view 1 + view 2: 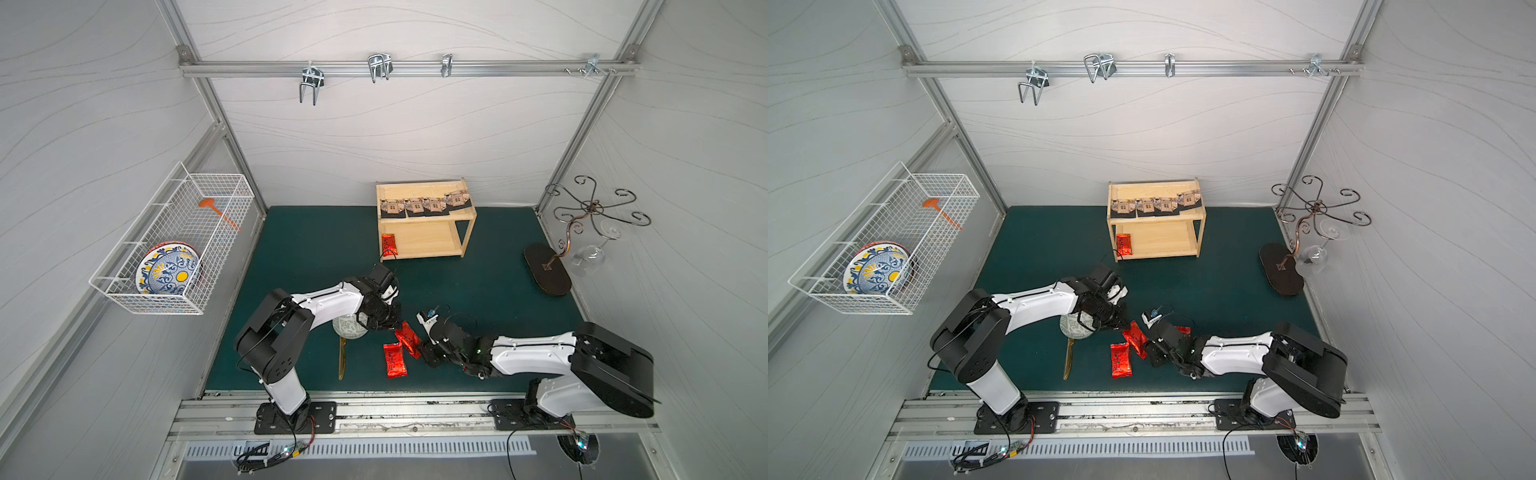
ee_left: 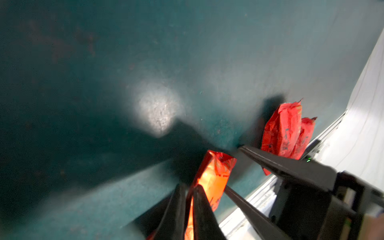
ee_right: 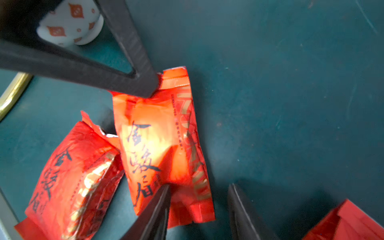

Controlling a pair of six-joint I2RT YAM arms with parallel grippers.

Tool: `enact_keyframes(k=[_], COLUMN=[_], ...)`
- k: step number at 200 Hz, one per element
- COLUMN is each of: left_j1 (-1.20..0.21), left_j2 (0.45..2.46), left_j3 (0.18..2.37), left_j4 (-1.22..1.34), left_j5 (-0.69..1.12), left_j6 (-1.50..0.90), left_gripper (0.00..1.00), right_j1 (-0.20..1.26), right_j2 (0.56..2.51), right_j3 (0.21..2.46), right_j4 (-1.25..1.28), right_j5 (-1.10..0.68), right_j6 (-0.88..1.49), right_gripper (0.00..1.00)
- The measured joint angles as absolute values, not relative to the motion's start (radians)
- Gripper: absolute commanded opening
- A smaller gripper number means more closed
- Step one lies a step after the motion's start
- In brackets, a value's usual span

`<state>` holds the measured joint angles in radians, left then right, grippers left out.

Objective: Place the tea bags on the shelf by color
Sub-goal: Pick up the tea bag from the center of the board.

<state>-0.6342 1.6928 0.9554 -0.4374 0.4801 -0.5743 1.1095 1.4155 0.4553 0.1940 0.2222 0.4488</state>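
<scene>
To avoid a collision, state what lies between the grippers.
A red foil tea sachet, the left gripper shut on one end, the open right gripper at the other; the right wrist view shows it.

Beige packets (image 1: 432, 205) atop shelf (image 1: 415, 192) — reds (image 1: 394, 361) scattered

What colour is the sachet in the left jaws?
Sachet is shiny red with dark script; right wrist view.

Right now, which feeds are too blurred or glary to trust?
Left wrist view: blurred, glare spot on the green mat, the pinched red sachet blown out orange. Right wrist view: sharper, its print legible despite sheen. Both top views: evenly lit, sharp.
</scene>
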Motion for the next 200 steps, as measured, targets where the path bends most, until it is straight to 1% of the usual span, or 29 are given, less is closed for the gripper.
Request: enact_keyframes(k=[4,31,44,70,87,102,122,158,180,200], left_j1=[-0.634,-0.634,-0.634,-0.624,-0.606,-0.574,-0.524,-0.451,-0.427,-0.425], left_j2=[1.693,1.693,1.691,1.662,1.623,1.583,1.540,1.499,1.485,1.474], left_j3=[0.955,0.955,0.955,0.957,0.965,0.968,0.968,0.966,0.954,0.933], left_j4=[-0.437,-0.438,-0.440,-0.446,-0.441,-0.416,-0.358,-0.238,-0.150,-0.090], left_j5=[0.480,0.478,0.478,0.479,0.496,0.522,0.569,0.654,0.700,0.727], left_j6=[-0.573,-0.572,-0.572,-0.572,-0.576,-0.583,-0.603,-0.661,-0.704,-0.735], left_gripper=[0.00,0.00,0.00,0.00,0.00,0.00,0.00,0.00,0.00,0.00], right_j1=[1.108,1.089,1.078,1.051,1.013,0.958,0.855,0.684,0.630,0.612], right_j2=[1.415,1.385,1.342,1.233,1.181,1.145,1.117,1.142,1.193,1.249], right_j3=[0.455,0.451,0.452,0.492,0.540,0.562,0.564,0.568,0.535,0.522], right_j4=[0.194,0.177,0.149,0.063,0.023,0.020,0.020,0.051,0.193,0.286], right_j5=[0.222,0.223,0.232,0.273,0.290,0.262,0.150,-0.154,-0.317,-0.412], right_j6=[0.449,0.450,0.456,0.490,0.530,0.565,0.635,0.817,0.955,1.054], right_gripper=[0.50,0.52,0.53,0.51,0.54,0.55,0.54,0.55,0.55,0.53])
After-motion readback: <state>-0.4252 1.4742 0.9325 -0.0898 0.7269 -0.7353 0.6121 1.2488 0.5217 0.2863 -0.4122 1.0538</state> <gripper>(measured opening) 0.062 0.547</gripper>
